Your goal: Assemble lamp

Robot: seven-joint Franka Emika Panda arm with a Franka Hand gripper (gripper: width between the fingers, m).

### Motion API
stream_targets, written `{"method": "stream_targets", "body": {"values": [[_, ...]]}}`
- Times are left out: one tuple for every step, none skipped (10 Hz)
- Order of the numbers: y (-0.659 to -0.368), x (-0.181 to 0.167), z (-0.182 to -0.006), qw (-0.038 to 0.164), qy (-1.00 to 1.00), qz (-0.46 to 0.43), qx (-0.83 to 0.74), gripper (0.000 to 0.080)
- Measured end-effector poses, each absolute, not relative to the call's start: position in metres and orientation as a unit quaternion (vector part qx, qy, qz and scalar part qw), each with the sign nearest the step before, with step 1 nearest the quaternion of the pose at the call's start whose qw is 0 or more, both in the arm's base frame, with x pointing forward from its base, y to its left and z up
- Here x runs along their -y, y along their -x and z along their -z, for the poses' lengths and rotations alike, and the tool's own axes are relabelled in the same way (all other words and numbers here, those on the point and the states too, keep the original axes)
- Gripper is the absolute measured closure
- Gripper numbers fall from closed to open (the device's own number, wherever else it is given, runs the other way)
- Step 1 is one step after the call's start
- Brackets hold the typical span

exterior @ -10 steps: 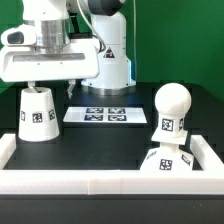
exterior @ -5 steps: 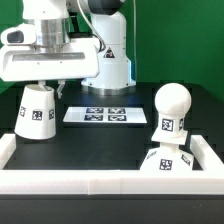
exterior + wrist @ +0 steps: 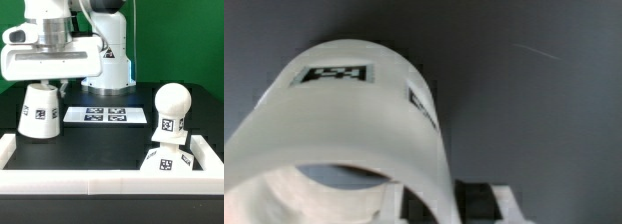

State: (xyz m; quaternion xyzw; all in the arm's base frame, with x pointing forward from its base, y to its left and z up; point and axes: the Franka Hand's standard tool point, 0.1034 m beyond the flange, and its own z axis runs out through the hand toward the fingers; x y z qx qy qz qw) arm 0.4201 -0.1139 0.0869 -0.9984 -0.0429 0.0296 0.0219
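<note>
The white cone-shaped shade is at the exterior view's left, standing on the black table. My gripper is right above it, shut on its top rim. In the wrist view the shade is at the left and middle and its wall runs between my gripper's fingers. The ball-shaped bulb stands upright on the base at the exterior view's right, near the front wall, apart from the shade.
The marker board lies flat on the table between the shade and the bulb. A low white wall borders the front and both sides of the table. The arm's own base stands at the back.
The shade, in my gripper, has drifted a little toward the exterior view's right. The bulb and base have not moved.
</note>
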Motion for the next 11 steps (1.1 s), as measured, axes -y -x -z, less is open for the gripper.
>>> {"method": "stream_targets", "body": {"values": [[-0.426, 0.091, -0.1, 0.033, 0.998, -0.032, 0.044, 0.0755], [-0.433, 0.074, -0.111, 0.041, 0.998, -0.034, 0.041, 0.0755], [-0.441, 0.058, -0.123, 0.049, 0.998, -0.041, 0.026, 0.0755], [-0.456, 0.042, -0.14, 0.054, 0.998, -0.04, 0.021, 0.0755], [-0.475, 0.028, -0.158, 0.057, 0.998, -0.037, 0.012, 0.0755], [-0.483, 0.023, -0.166, 0.058, 0.998, -0.034, 0.009, 0.0755], [-0.481, 0.025, -0.163, 0.057, 0.998, -0.037, 0.008, 0.0755], [-0.479, 0.025, -0.161, 0.057, 0.998, -0.039, 0.007, 0.0755], [-0.479, 0.025, -0.161, 0.057, 0.998, -0.039, 0.007, 0.0755], [-0.479, 0.025, -0.161, 0.057, 0.998, -0.039, 0.007, 0.0755], [-0.479, 0.023, -0.161, 0.057, 0.998, -0.04, 0.008, 0.0755]]}}
